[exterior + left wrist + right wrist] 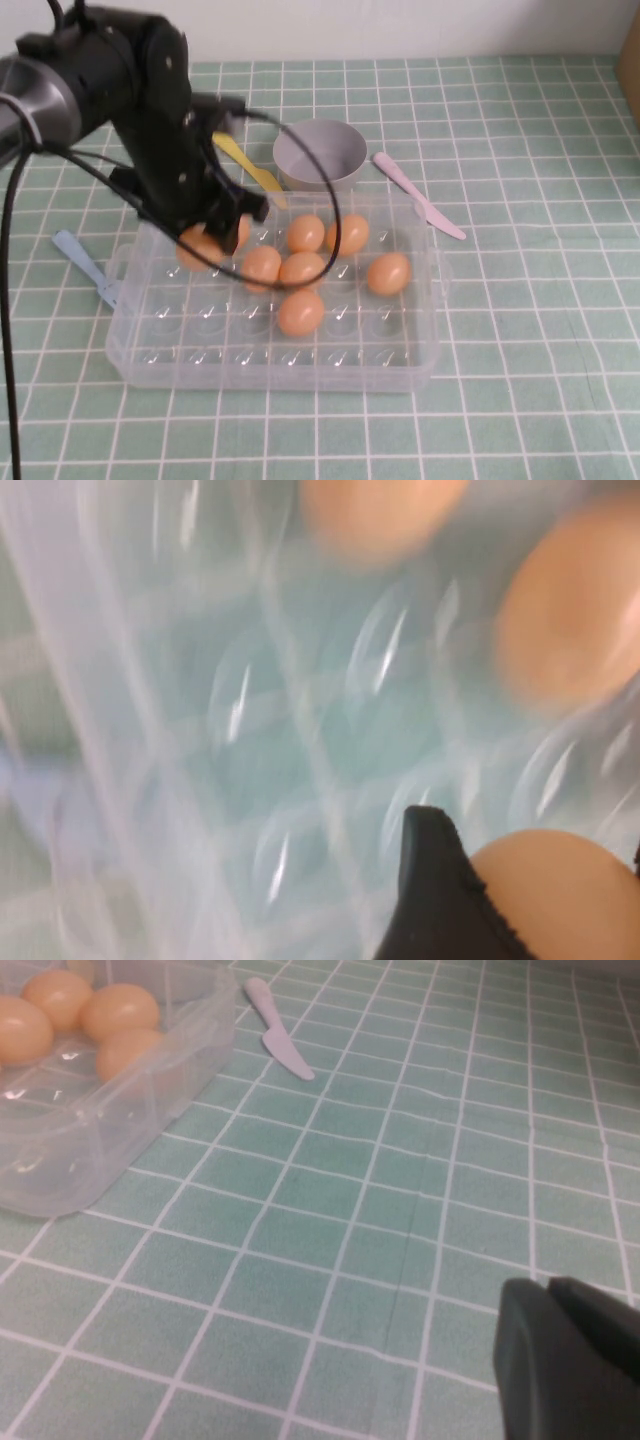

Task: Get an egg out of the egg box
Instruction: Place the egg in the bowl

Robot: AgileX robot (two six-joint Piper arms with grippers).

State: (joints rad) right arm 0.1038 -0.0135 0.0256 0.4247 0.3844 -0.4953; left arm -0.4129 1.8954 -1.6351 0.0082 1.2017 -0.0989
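The clear plastic egg box (270, 375) lies at the middle of the table with several orange-tan eggs in its back half. My left gripper (213, 236) is above the box at its back left corner, shut on one egg (197, 250). In the left wrist view that egg (560, 905) sits against the black finger (430, 900), above the box's dimples (250, 700). My right gripper (565, 1360) is not in the high view. In the right wrist view it hovers shut and empty over the tablecloth, to the right of the box (60, 1160).
A grey round bowl (320, 152) stands behind the box. A yellow spatula (250, 168) lies to the bowl's left and a pink knife (418, 196) to its right. A blue utensil (85, 265) lies left of the box. The left arm's cable hangs over the box.
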